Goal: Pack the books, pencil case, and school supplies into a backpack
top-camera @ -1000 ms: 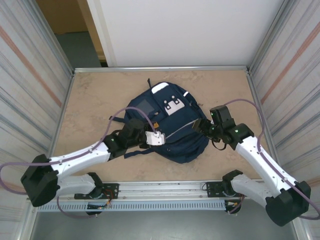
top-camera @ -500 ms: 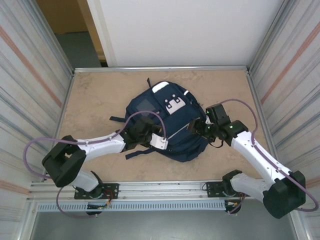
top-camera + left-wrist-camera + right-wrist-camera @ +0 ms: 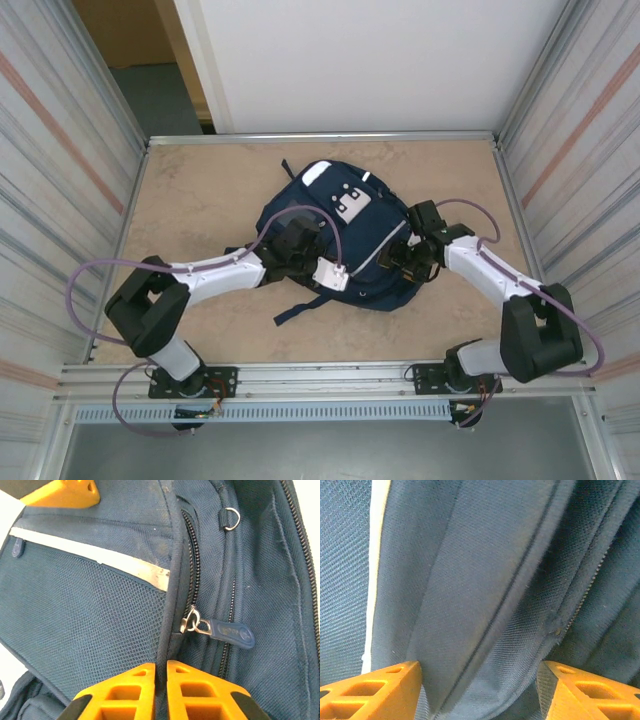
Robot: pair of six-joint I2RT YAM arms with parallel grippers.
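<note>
The navy-blue backpack (image 3: 368, 222) lies in the middle of the table, with pale patches near its top. My left gripper (image 3: 338, 275) rests on its front and, in the left wrist view, my left gripper (image 3: 161, 666) is shut on a dark piped seam of the backpack (image 3: 100, 620), just below a blue zip pull (image 3: 230, 630). My right gripper (image 3: 400, 258) is at the bag's right side. Its fingers (image 3: 380, 690) stand wide apart, and a thick fold of the backpack (image 3: 485, 580) lies between them. The books, pencil case and school supplies are out of view.
Metal rails edge the table (image 3: 200, 190), and corrugated walls stand on both sides. A loose strap (image 3: 300, 308) trails from the bag's near side. Bare tabletop lies to the left of the bag and behind it.
The left gripper has moved further onto the bag and closed on the seam. The right arm has swung in towards the bag. The backpack has shifted slightly away from the arms.
</note>
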